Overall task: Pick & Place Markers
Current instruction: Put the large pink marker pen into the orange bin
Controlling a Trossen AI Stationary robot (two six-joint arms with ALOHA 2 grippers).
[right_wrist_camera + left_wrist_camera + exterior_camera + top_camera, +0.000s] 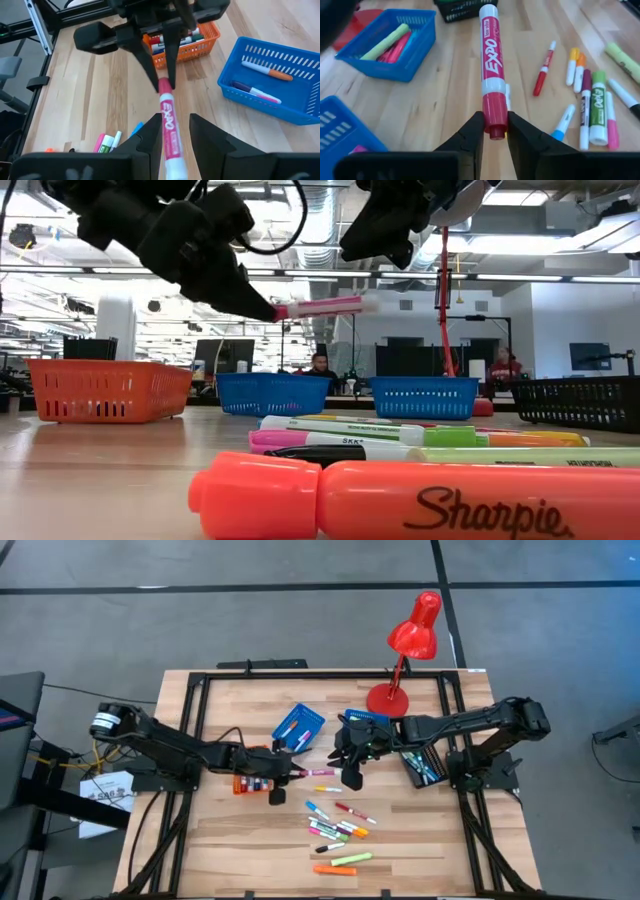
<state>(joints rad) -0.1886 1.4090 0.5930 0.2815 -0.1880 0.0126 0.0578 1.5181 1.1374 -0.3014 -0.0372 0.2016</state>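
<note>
My left gripper point(298, 773) point(495, 132) is shut on a pink-and-white Expo marker point(320, 772) point(491, 60), held up above the table's middle. My right gripper point(352, 778) point(175, 132) hovers open just above the marker's free end point(365, 304). In the low view a gap shows between them. Several more markers point(335, 825) in mixed colours lie flat on the wood nearer the front edge. My left gripper pinches the marker's dark pink capped end point(495, 125) between its two fingers. The fingers come from the table's left, slanting a little down, and the marker runs on in line with them toward the right. It is lifted clear and nearly level point(325, 307).
An orange tray point(252, 783) with markers sits under my left arm. Two blue trays point(298, 727) point(365, 720) stand toward the far side, and a black tray point(422, 765) is at the right. A red desk lamp point(405, 650) stands at the far edge. Bare wood lies front left.
</note>
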